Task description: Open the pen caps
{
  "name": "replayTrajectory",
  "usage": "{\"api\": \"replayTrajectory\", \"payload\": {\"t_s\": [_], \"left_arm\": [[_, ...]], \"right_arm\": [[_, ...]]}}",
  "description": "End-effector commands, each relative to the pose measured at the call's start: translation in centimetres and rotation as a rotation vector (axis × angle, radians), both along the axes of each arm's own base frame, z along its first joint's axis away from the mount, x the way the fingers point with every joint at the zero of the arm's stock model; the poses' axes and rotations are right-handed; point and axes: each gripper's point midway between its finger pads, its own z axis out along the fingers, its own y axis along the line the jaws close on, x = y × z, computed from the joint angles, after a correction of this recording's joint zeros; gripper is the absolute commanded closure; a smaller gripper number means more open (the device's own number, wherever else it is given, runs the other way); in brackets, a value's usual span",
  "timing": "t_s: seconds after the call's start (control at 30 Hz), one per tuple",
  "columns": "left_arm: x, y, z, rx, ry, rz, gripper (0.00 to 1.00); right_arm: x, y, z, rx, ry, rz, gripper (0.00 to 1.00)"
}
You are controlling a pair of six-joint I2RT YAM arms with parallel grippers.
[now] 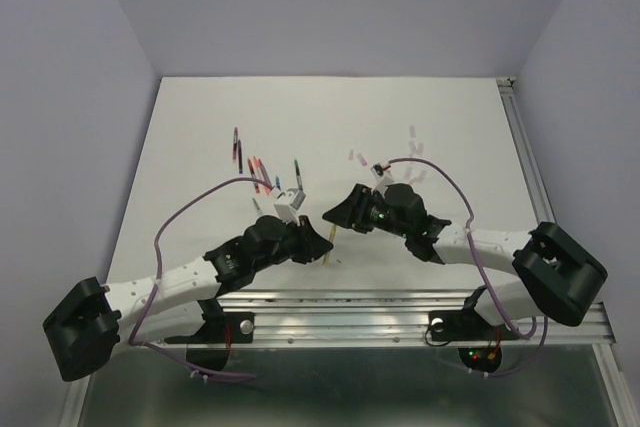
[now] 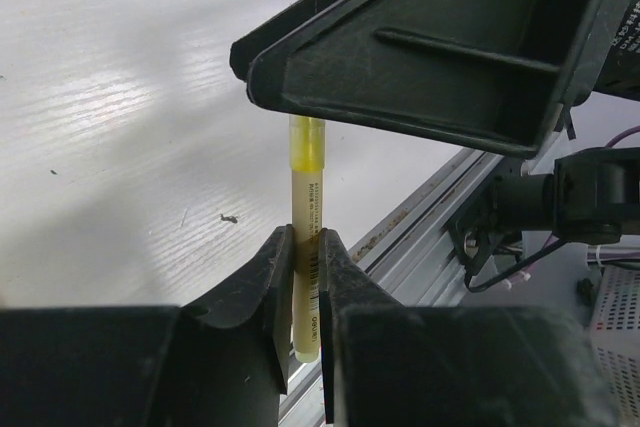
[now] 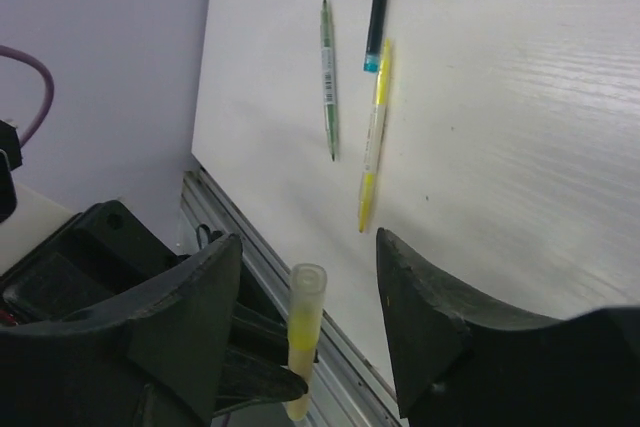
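Pen [image 2: 307,182], yellow, clamped low on its barrel by our left gripper [image 2: 305,239], its long axis pointing straight out toward our right gripper [image 3: 310,247]. Its cap [image 3: 306,292] sits between the right jaws, which stand wide and touch nothing. We judge the right arm nearer the cap.

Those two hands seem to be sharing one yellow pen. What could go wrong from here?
1. The right hand is open around the cap, but the cap sits nearer one finger; closing might shove the yellow pen sideways rather than grip it.
2. The left hand pinches the pen close to its other end, so pulling the cap might tilt it or slide it out.
3. This happens near the table's rail; a dropped cap could roll off.
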Motion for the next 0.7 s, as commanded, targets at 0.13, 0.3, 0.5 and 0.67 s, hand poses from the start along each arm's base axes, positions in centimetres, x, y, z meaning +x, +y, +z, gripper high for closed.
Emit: {"api": "replayTrajectory", "payload": {"t_s": [0.13,0.3,0.5,0.67], "left_arm": [[0.4,0.3,1.5,-0.036,-0.006,0.052,1.0],[1.3,0.9,2.0,-0.031,-0.009,0.113,1.0],[1.3,0.7,2.4,-0.031,-0.016,0.106,1.0],[0.9,0.7,2.7,-0.04,-0.01,0.094,1.0]], "right_arm": [[0.9,2.3,3.4,0.064,-0.069,0.009,0.61],[0.4,2.4,3.1,0.033,-0.057,0.018,0.66],[0.2,2.6,3.4,0.025,-0.077,0.027,0.91],[1.0,2.1,3.1,-0.02,-0.091,-0.01,0.99]]}}
